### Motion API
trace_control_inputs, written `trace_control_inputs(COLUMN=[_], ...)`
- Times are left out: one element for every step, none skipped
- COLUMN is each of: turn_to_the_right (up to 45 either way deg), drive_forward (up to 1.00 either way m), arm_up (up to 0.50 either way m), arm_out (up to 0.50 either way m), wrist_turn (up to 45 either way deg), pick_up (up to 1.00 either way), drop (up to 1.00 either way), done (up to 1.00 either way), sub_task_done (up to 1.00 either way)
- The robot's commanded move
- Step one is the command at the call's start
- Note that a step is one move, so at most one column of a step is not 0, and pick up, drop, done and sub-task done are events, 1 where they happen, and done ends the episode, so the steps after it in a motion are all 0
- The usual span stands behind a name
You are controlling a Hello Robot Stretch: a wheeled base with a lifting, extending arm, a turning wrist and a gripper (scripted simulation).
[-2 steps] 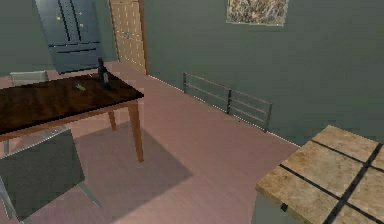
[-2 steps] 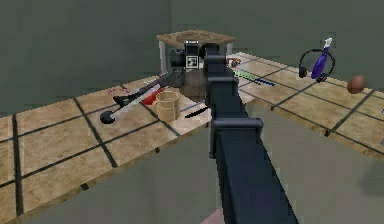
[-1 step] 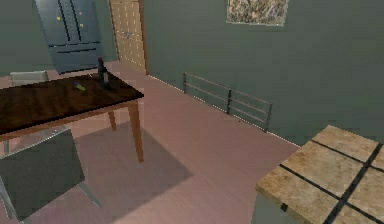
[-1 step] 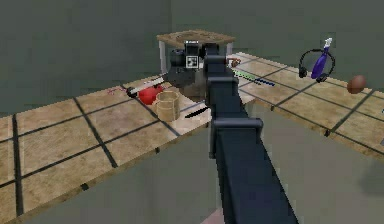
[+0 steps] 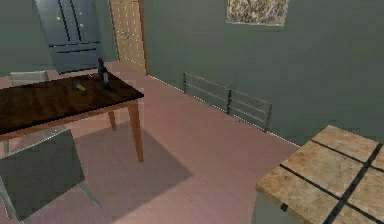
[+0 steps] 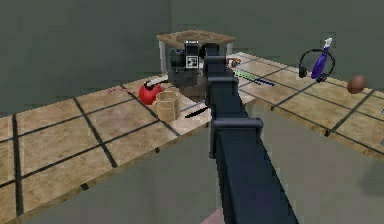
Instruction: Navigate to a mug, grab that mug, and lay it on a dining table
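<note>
Tabletop of tan square tiles with dark seams (image 6: 70,130) runs across the arm side view and carries the things at issue. Dark wooden dining table on slim legs (image 5: 50,105), the place of delivery, stands well apart in the forward view's left half, with a dark bottle (image 5: 101,72) near its far corner. Dark square-section arm (image 6: 235,140) reaches out over the tiles.

The fingers (image 6: 180,72) sit at the arm's far end, low over the tabletop. With objects standing at and behind them, I cannot tell whether they are grasping anything.

Squat tan cylinder (image 6: 168,103), by shape and colour most likely the mug, stands upright on the tiles. It lies just beside the fingers, toward the arm side view's lower left and nearer the tabletop's near edge. Round red fruit-like object (image 6: 150,93) sits just beside the cylinder, on the side away from the arm.

Judgement: the coming move turns on that small offset. The fingers appear to lie slightly past the cylinder, so the reach likely needs to shorten, with care for the red object.
</note>
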Motion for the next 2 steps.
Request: trace_control_inputs(turn_to_the_right=[0.0,0.0], drive_forward=[0.0,0.0], arm_up=[-0.16,0.0], arm_out=[0.0,0.0], wrist_turn=[0.0,0.0], pick_up=[0.0,1.0], drop=[0.0,0.0], done=[0.0,0.0], sub_task_done=[0.0,0.0])
